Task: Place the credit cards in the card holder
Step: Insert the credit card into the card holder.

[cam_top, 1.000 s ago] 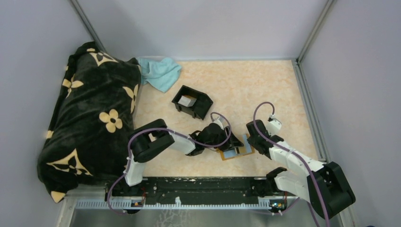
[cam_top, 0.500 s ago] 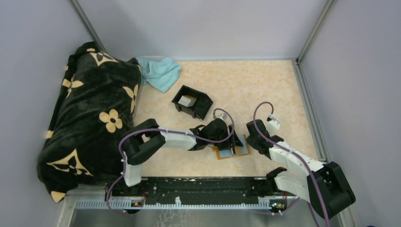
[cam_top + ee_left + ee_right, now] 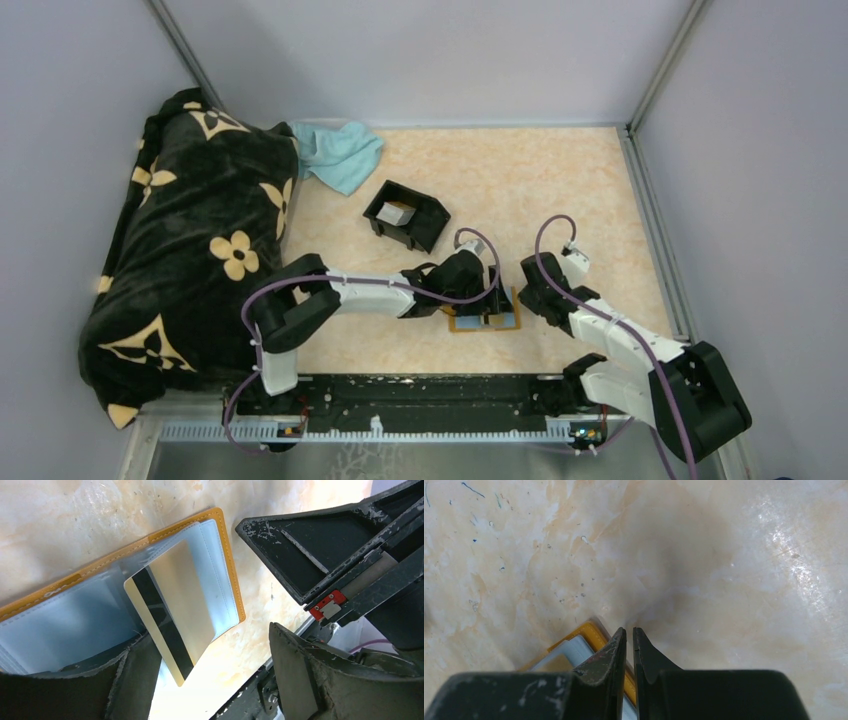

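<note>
The desk [image 3: 560,190] has a glossy, marbled top in cream and peach, marked with small specks and scratches, and grey walls close it in on three sides. A thick black plush blanket [image 3: 190,250] with cream flower shapes is heaped along its left side. A crumpled light blue cloth [image 3: 340,155] lies at the far left, touching the blanket. A black open-topped plastic tray [image 3: 425,225] sits near the middle, askew. Nearer the front, an orange-tan leather-like folding card holder [image 3: 60,625] lies flat and open, its pale blue pockets facing up.
</note>
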{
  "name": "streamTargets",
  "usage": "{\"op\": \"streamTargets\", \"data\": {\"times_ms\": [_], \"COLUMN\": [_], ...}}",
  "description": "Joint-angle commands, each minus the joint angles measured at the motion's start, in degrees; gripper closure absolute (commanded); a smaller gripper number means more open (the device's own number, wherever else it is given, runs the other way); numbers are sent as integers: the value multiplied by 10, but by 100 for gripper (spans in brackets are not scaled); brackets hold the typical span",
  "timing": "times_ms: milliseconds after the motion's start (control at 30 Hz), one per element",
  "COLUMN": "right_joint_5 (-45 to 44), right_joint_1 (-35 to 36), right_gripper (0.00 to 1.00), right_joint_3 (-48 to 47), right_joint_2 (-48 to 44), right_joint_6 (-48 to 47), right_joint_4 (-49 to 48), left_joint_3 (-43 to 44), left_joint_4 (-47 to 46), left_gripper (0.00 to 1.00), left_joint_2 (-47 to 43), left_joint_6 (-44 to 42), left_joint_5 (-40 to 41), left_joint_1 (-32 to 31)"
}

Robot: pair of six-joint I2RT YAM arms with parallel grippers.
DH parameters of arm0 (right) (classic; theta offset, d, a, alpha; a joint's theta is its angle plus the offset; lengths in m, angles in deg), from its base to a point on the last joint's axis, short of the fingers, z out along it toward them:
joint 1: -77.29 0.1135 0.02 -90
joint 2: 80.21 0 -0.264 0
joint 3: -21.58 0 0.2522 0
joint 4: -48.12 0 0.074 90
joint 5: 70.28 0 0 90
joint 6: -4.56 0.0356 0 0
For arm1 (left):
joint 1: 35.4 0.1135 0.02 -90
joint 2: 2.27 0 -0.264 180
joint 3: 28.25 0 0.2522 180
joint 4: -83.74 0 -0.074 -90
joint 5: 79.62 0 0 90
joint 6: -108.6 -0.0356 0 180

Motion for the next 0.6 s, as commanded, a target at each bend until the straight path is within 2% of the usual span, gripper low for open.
{"op": "streamTargets", "data": {"times_ms": [0,167,267,500,567], "right_joint_5": [34,39,38,42,45], "right_joint_1": [2,2,2,2,1], "right_gripper": [89,89,89,89,89], "right_joint_3": [12,15,15,19,18], "right_joint_2": [15,16,16,19,22], "right_joint_6": [-11,-15,-20,-22,-24], "right_joint_4": [22,17,18,8,7], "left_joint_3": [-21,-27,-3,24,32], "left_joint_4": [86,79,125,199,206], "left_gripper": [16,15,15,12,12], "left_joint_2": [10,11,12,-19,-18], "left_joint_6": [-67,-76,-84,-101,-104], "left_joint_5": [43,26,21,89,83], "left_joint_1": [0,-1,-1,-14,-16]}}
